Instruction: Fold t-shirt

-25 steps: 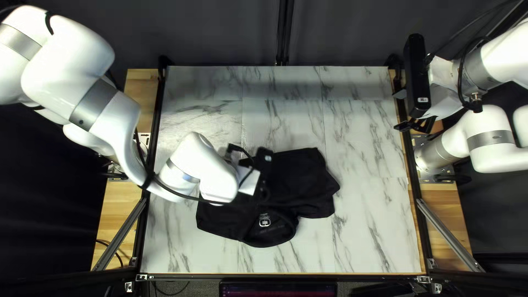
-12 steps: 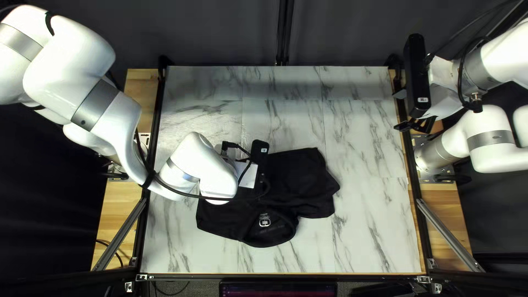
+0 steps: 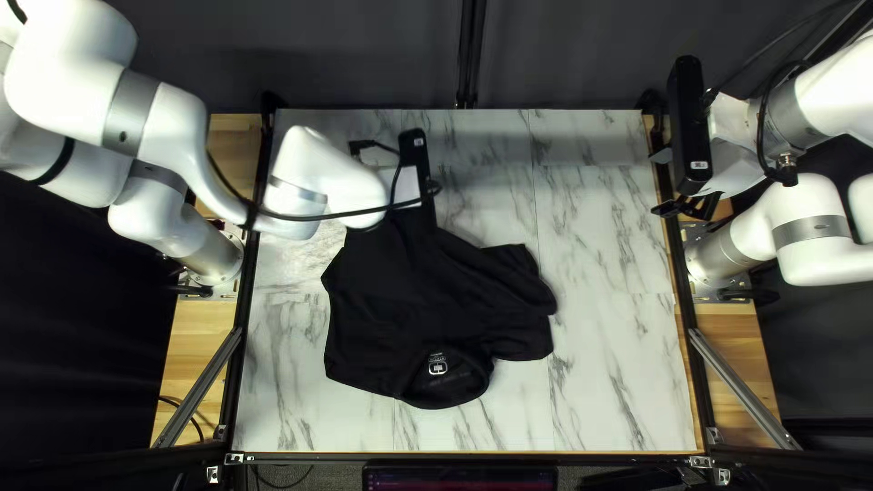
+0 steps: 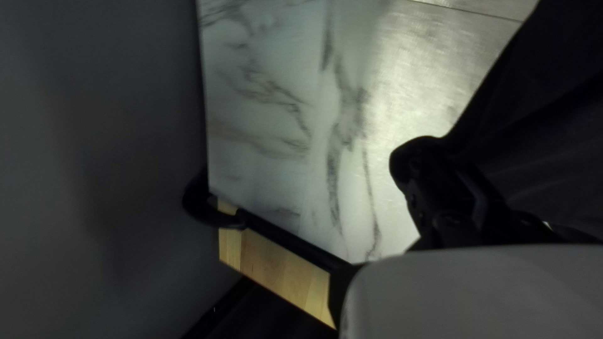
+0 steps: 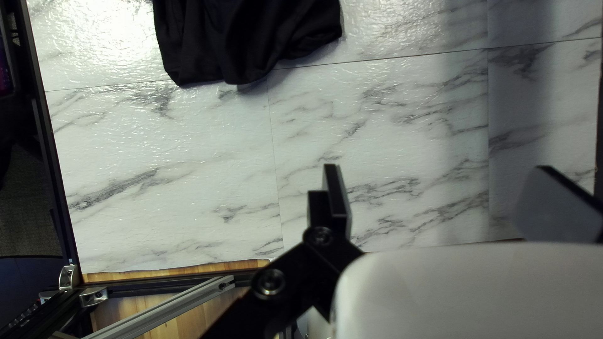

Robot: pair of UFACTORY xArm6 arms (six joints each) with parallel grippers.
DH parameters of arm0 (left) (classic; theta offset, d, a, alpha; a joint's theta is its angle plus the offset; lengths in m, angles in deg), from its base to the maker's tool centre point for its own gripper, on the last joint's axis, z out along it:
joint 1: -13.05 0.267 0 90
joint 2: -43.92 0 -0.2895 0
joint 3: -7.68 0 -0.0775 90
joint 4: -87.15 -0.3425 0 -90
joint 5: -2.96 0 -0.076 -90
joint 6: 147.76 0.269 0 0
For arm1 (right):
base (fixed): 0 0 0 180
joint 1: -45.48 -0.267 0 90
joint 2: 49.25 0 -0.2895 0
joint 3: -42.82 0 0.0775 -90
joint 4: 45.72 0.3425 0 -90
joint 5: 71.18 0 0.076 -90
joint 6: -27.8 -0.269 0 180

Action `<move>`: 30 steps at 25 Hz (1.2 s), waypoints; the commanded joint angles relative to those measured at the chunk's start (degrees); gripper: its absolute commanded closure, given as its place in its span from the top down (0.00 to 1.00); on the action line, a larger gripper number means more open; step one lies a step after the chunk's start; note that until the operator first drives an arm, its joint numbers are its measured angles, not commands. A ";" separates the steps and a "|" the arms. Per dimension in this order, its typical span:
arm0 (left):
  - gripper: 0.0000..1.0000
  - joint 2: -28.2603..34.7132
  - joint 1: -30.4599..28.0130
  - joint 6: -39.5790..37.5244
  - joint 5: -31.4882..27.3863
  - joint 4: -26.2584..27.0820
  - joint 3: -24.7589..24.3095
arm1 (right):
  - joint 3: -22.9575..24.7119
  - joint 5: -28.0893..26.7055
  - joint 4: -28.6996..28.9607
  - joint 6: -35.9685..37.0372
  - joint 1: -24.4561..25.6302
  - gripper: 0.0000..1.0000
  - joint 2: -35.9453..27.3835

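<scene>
The black t-shirt [image 3: 400,300] lies bunched on the table in the top left view, its collar toward the near edge and one part drawn up toward the far side. At that raised part is my left gripper [image 3: 417,211], its tips hidden. The left wrist view has dark cloth [image 4: 540,119] running up to my left gripper [image 4: 433,154], which is shut on it. Off at the table's right edge, away from the shirt, hangs my right gripper [image 3: 688,208]. In the right wrist view my right gripper [image 5: 440,182] stands open and empty, with the shirt [image 5: 245,37] well ahead.
Marbled tabletop [image 3: 618,364] shows on the right and along the near side. Black rails [image 3: 677,273] border the table, with wooden strips [image 3: 195,364] outside them. A dark curtain [image 3: 364,55] hangs behind the far edge.
My left gripper has moved toward the table's far edge, pulling part of the shirt with it, and more of the shirt's left side shows. The right arm has stayed still.
</scene>
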 commanded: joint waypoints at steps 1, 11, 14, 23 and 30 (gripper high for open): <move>0.00 -0.30 0.16 -0.47 -0.22 -0.31 0.23 | 0.00 0.00 0.00 0.00 0.00 1.00 0.00; 0.00 1.80 4.93 0.07 2.33 -1.43 -2.90 | 0.00 0.00 0.00 0.00 0.00 1.00 0.00; 0.00 4.42 7.54 -1.17 2.67 -3.05 -4.68 | 0.00 0.00 0.00 0.00 0.00 1.00 0.00; 0.00 6.32 8.13 -3.88 2.69 -5.80 -6.24 | 0.00 0.00 0.00 0.00 0.00 1.00 0.00; 0.00 6.41 10.54 -1.79 2.74 -5.91 -4.32 | 0.00 0.00 0.00 0.00 0.00 1.00 0.00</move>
